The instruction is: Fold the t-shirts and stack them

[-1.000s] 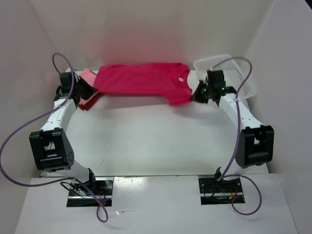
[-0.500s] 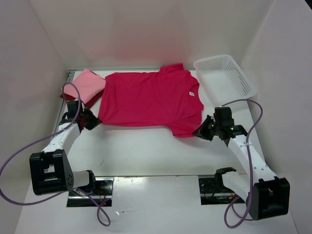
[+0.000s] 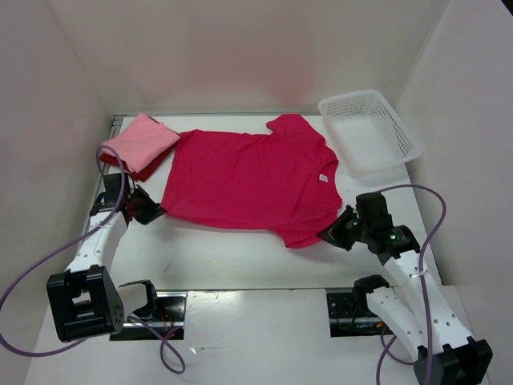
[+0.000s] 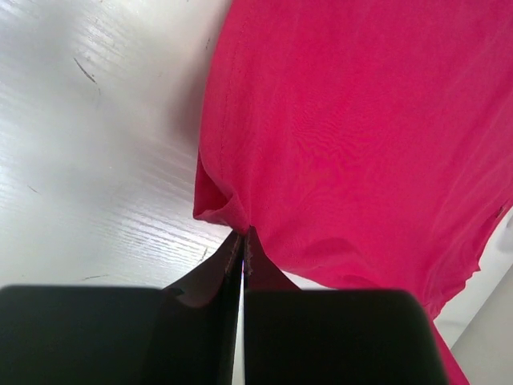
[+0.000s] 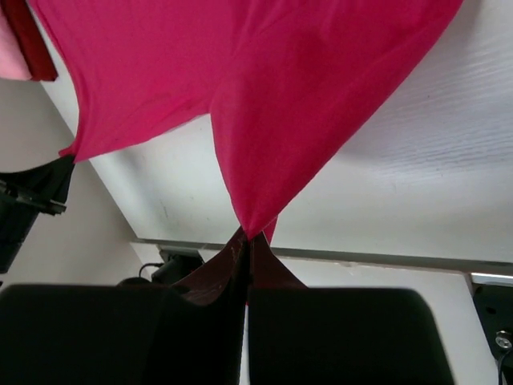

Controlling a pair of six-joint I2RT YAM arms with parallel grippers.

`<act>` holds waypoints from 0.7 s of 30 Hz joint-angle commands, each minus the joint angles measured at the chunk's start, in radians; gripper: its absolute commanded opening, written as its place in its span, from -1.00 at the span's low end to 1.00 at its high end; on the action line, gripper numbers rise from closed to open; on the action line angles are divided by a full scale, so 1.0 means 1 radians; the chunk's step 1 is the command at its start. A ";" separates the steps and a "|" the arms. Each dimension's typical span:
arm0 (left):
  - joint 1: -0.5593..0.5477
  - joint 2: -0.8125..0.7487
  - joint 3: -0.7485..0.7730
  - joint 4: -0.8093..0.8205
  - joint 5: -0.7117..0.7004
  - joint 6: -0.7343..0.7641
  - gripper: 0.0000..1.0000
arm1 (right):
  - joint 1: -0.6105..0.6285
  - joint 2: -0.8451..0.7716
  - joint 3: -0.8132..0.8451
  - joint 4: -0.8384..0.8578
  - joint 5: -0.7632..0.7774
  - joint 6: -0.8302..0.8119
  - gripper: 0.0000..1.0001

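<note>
The magenta-crimson t-shirt (image 3: 248, 176) lies spread across the table's middle, neck to the right. My left gripper (image 3: 157, 212) is shut on its near left corner, which shows pinched in the left wrist view (image 4: 240, 233). My right gripper (image 3: 329, 235) is shut on the shirt's near right sleeve, pinched in the right wrist view (image 5: 255, 235). The light pink t-shirt (image 3: 140, 141) lies folded on the folded dark red t-shirt (image 3: 151, 168) at the far left; both also show in the right wrist view, pink (image 5: 10, 48) beside dark red (image 5: 36, 44).
A white lattice basket (image 3: 370, 132) stands at the far right corner. White walls close in the table on the left, back and right. The arm bases and their cables sit at the near edge.
Both grippers have pulled the magenta-crimson shirt toward the near side and spread it flat. The pink and dark red stack is now uncovered.
</note>
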 commanded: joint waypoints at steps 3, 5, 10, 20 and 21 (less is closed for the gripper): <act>0.007 0.123 0.080 0.076 0.001 0.005 -0.94 | -0.005 0.147 0.010 0.136 0.076 -0.002 -1.00; -0.022 0.192 0.143 0.110 -0.022 0.005 -0.94 | -0.018 0.249 0.051 0.210 0.087 -0.033 -1.00; -0.045 0.346 0.214 0.171 -0.056 -0.004 -0.94 | -0.081 0.436 0.163 0.328 0.143 -0.146 -1.00; -0.056 0.535 0.327 0.204 -0.085 0.005 -0.94 | -0.114 0.756 0.427 0.424 0.211 -0.252 -1.00; -0.056 0.545 0.328 0.213 -0.085 0.005 -0.94 | -0.114 0.797 0.442 0.425 0.211 -0.261 -1.00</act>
